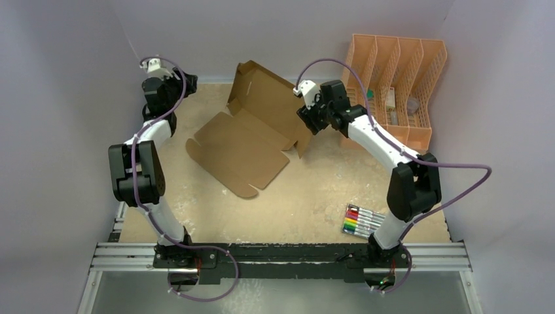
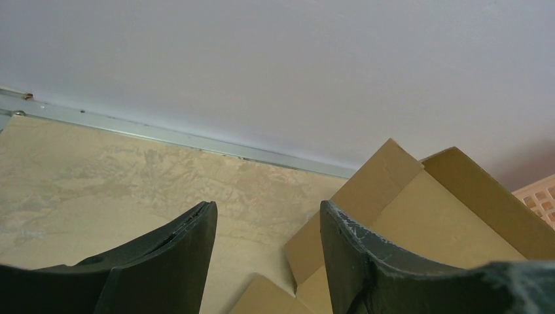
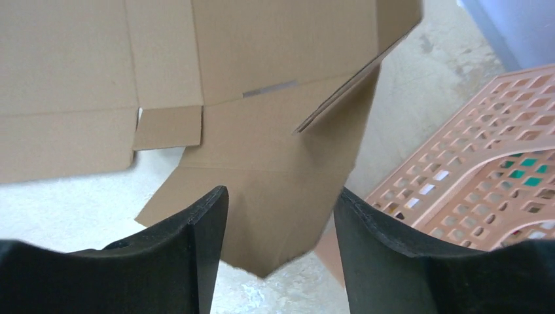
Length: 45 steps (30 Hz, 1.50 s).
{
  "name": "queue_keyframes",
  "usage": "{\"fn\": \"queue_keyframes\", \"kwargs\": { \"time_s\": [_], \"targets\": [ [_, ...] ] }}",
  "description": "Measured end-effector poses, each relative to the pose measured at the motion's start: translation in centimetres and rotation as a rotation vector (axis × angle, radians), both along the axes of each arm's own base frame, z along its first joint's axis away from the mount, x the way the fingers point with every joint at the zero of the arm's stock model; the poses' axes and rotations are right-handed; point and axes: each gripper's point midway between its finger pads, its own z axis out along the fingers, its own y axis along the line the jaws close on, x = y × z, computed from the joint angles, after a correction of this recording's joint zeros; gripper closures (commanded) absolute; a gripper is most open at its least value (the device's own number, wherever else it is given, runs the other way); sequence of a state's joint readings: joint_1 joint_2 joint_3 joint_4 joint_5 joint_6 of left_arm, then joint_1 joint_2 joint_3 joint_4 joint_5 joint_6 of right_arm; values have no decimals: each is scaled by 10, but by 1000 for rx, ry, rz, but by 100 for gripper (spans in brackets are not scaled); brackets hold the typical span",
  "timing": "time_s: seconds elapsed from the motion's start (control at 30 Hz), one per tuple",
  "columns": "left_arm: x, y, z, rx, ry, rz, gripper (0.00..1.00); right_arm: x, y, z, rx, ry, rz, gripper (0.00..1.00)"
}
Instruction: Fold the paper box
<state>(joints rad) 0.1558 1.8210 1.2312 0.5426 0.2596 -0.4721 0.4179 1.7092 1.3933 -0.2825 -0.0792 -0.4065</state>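
Looking down from the top camera, paper box (image 1: 242, 147): I see it partly unfolded at the far middle of the table (image 1: 314, 190), with one wide panel lying flat and the far-right panels standing up.
Top camera, left gripper (image 1: 186, 84): I have it at the far left, apart from the cardboard; I cannot tell its jaws from this view.
Top camera, right gripper (image 1: 306, 120): it sits right at the raised right edge of the paper box; I cannot tell whether it touches.
Top camera, surroundings: a peach organizer (image 1: 399, 72) stands at the far right, and a pack of markers (image 1: 361, 220) lies at the near right.
Left wrist camera, left gripper (image 2: 267, 209): jaws wide with nothing between them, bare table (image 2: 98, 176) and some cardboard beyond.
Left wrist camera, paper box (image 2: 425, 216): its raised panels are to the right of my fingers, apart from them.
Right wrist camera, right gripper (image 3: 281, 196): jaws wide and gripping nothing; a pointed flap shows in the gap, beyond the fingers.
Right wrist camera, paper box (image 3: 275, 52): it fills the upper left, with the organizer (image 3: 484, 163) to the right.
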Motion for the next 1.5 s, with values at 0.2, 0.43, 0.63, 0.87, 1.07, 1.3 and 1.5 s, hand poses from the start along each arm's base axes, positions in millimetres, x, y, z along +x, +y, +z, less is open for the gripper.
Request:
{"fn": "queue_keyframes", "kwargs": {
  "time_s": [0.2,0.43,0.63,0.87,1.07,1.3,1.5],
  "targets": [
    [-1,-8,2,-15,-13,-37,43,2,1,57,33,-91,9,28],
    [-23,-38,-50,-62,81,-109,43,61,6,108,76,-189,-5,26],
    [-52,-89,-102,-79,232,-204,43,120,-17,71,117,-111,-48,18],
    [-79,-133,-101,-42,275,-289,44,159,-36,-14,135,40,-93,18],
    [-90,-134,-112,-38,309,-285,44,174,-31,-69,147,106,-102,20],
    [-107,-143,-136,-38,386,-304,44,187,-27,-104,169,121,-102,29],
    [-109,-148,-149,-37,415,-313,45,185,-19,-111,205,138,-60,61]
  ]
}}
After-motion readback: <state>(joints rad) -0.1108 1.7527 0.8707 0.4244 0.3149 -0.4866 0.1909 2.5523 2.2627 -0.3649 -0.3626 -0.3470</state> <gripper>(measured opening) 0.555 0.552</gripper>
